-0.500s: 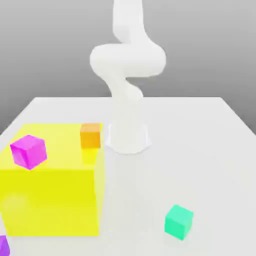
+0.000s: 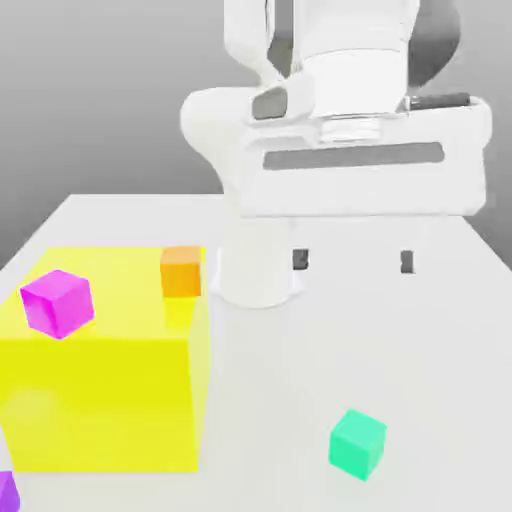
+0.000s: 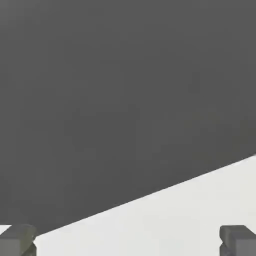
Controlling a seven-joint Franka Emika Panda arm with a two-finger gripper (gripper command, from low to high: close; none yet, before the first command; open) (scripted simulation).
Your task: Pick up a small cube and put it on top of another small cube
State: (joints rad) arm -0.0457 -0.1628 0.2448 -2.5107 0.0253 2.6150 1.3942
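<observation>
White desk (image 2: 420,350) is seen under the raised hand (image 2: 352,262), fingers spread wide, nothing gripped. Big yellow block (image 2: 100,400) sits off toward the exterior view's left of the hand, magenta cube (image 2: 58,302) and orange cube (image 2: 181,270) on it. Small cube (image 2: 358,444), teal-green, rests flat below the hand on the desk, one corner edge turned toward the camera; no long axis.

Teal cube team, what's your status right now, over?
Gripper open, up high, holding nothing. Small teal cube alone on the table, untouched. Path down looks clear; big yellow block sits off to the exterior view's left.
</observation>
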